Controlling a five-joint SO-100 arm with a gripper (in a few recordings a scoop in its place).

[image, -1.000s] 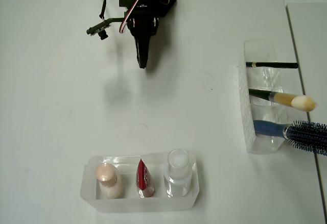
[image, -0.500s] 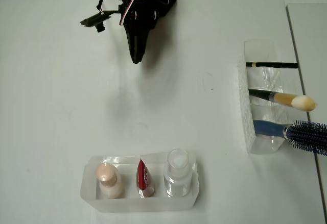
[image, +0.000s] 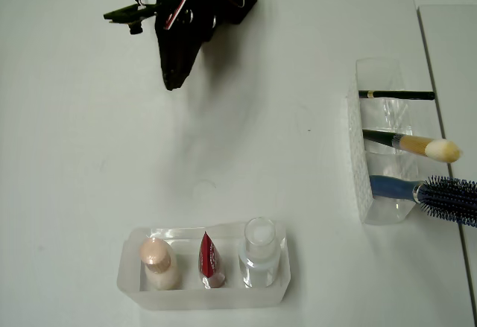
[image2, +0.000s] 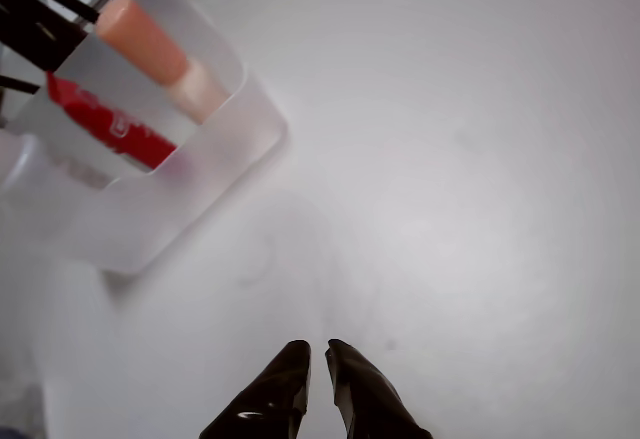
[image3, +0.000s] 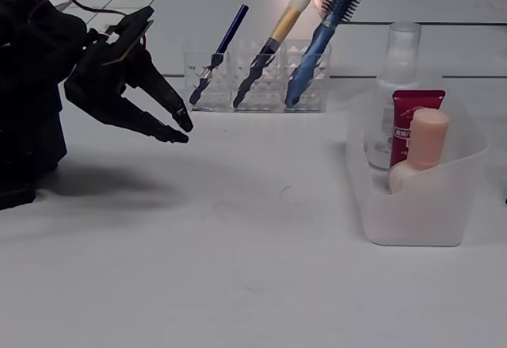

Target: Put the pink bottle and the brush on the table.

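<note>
While the gripper [image3: 178, 124] hangs above the white table [image: 89, 156] near its far edge in the overhead view, its fingers [image2: 290, 369] are narrow, just a thin gap between the tips, holding nothing.

Pink bottle [image: 158, 263] stands upright in the left compartment of a frosted translucent tray [image: 134, 295] at the near edge of the overhead view. Same tray holds a red tube [image: 211, 260] in the middle and a clear bottle with white cap [image: 260, 252] on the right. All three sit just beside one another. In the fixed view the pink bottle [image3: 420, 151] is nearest the camera, with the red tube [image3: 412, 110] and the clear bottle [image3: 396, 63] behind it.

Brush [image: 417, 145] leans in the middle slot of a clear faceted holder [image: 361, 193] at the right side of the overhead view, cream tip sticking out past the holder. A thin dark pencil [image: 399, 94] sits in the slot on the far side of it, a blue-handled hairbrush [image: 440, 193] in the near slot. Holder and tray are well apart.

Open bare table between gripper and both containers, nothing in the way. Gripper is well apart from both. Wrist view shows the tray corner [image2: 210, 174] at upper left with the pink bottle [image2: 165, 64] inside.

Table surface is plain white, a few faint marks near centre. A seam to a second white surface [image: 451, 59] runs along the right edge in the overhead view.
</note>
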